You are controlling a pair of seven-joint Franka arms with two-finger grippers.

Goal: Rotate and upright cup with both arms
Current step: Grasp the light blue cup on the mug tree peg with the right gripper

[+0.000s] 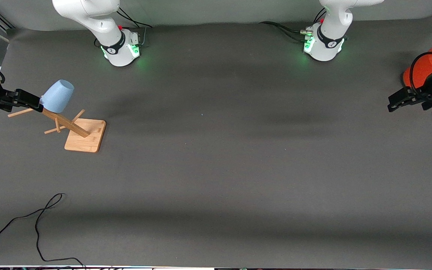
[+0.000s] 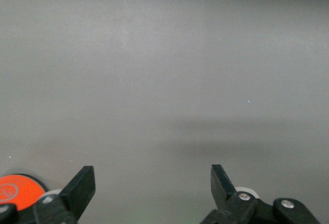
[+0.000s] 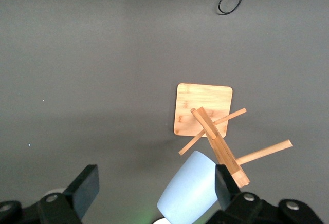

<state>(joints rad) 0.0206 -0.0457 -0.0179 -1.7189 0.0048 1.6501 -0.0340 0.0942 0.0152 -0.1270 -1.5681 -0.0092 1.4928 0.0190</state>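
Observation:
The light-blue cup point(image 1: 57, 96) hangs mouth-down on a peg of a wooden rack point(image 1: 66, 122) at the right arm's end of the table. My right gripper point(image 1: 36, 104) is at the cup's rim, open. In the right wrist view the cup point(image 3: 193, 193) sits between the spread fingers of my right gripper point(image 3: 155, 179), close against one finger point(image 3: 223, 183) and well apart from the other one. My left gripper point(image 1: 393, 104) hangs open and empty over the left arm's end of the table and waits; in its wrist view the gripper point(image 2: 152, 176) has only bare mat under it.
The rack stands on a square wooden base point(image 1: 85, 135), also in the right wrist view point(image 3: 203, 108). A large orange cylinder with a grey top point(image 1: 422, 69) stands beside my left gripper. A black cable point(image 1: 43, 213) lies on the mat nearer the front camera than the rack.

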